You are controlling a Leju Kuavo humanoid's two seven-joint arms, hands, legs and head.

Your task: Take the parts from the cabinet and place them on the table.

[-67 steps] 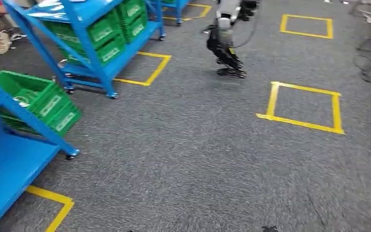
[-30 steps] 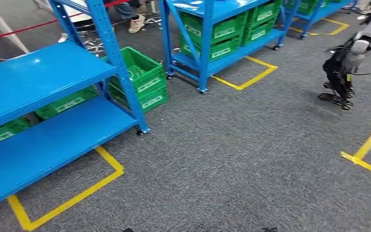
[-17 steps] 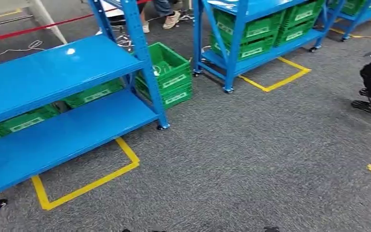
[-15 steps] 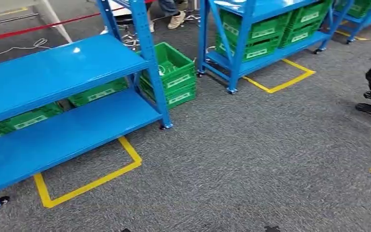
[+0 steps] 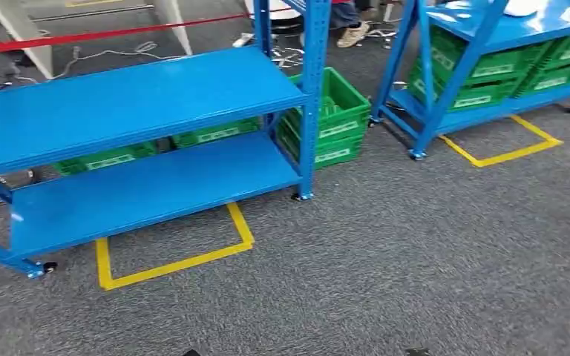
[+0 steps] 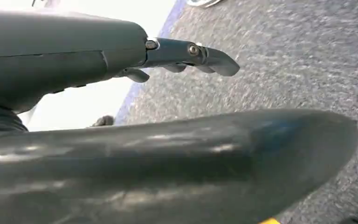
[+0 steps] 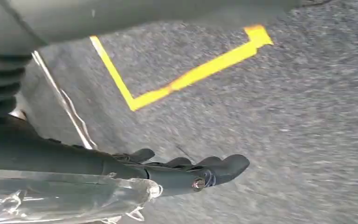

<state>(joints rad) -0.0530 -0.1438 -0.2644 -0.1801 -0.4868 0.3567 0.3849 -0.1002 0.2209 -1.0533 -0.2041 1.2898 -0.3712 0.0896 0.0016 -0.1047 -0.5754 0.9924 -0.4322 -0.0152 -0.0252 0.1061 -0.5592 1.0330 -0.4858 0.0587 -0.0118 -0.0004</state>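
A blue cabinet rack (image 5: 133,96) stands ahead on the left, and both its upper shelf and its lower shelf (image 5: 148,189) are bare. Green bins (image 5: 104,157) sit behind the lower shelf. A green crate (image 5: 332,122) stands on the floor at the rack's right post. My left hand (image 6: 98,60) hangs over the carpet with its fingers (image 6: 200,53) stretched out and nothing in it. The right hand (image 7: 121,170) also holds nothing, its fingers (image 7: 219,168) straight. Crinkled clear plastic (image 7: 74,200) shows beside it; I cannot tell what it is.
A second blue rack (image 5: 482,26) with green bins (image 5: 490,70) stands at the right, a white item (image 5: 523,7) on its top shelf. Yellow tape squares (image 5: 174,263) mark the grey carpet. A red barrier tape (image 5: 104,35) and a person's shoe (image 5: 355,33) lie beyond the racks.
The camera has swung left: the racks have slid rightwards in the picture and the other robot has passed out at the right. Nothing on the floor has itself moved.
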